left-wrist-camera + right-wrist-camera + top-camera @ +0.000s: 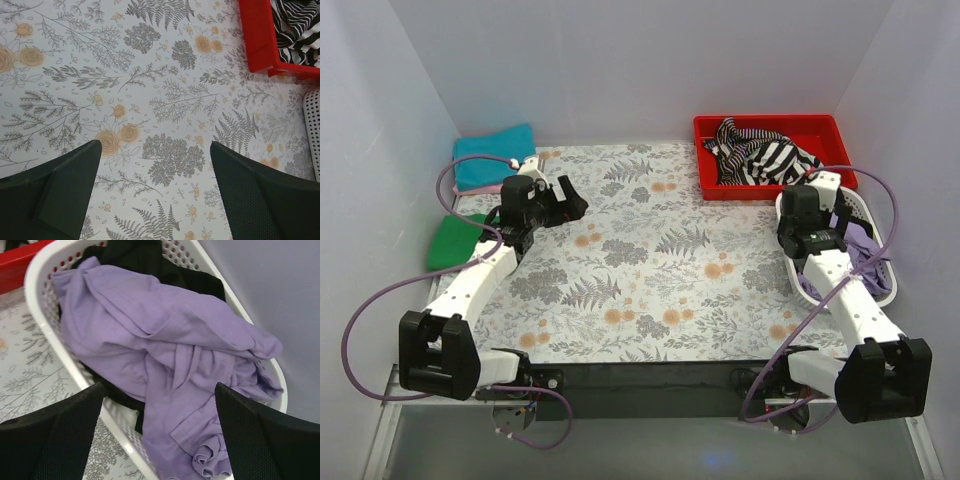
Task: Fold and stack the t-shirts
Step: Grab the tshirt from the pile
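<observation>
Folded teal t-shirt (495, 152) and green t-shirt (455, 242) at the left edge of the desk (650, 300). Left end effector (155, 145) spread wide, empty. Right end effector (157, 387) spread too, over the purple t-shirt (165, 350) bunched in the white basket (35, 280), right edge. Might grab the black cloth (135, 260) underneath too if dipped deep.

Both arms same build: left arm (480, 275) and right arm (850, 300) have white link shells with chunky black joint housings at shoulder and wrist. Thin purple cable (367, 297) loops from each base up to the wrist. left hand (156, 144) and right hand (159, 387): matte black wedge fingers (260, 440), fine mesh texture on the inner faces
</observation>
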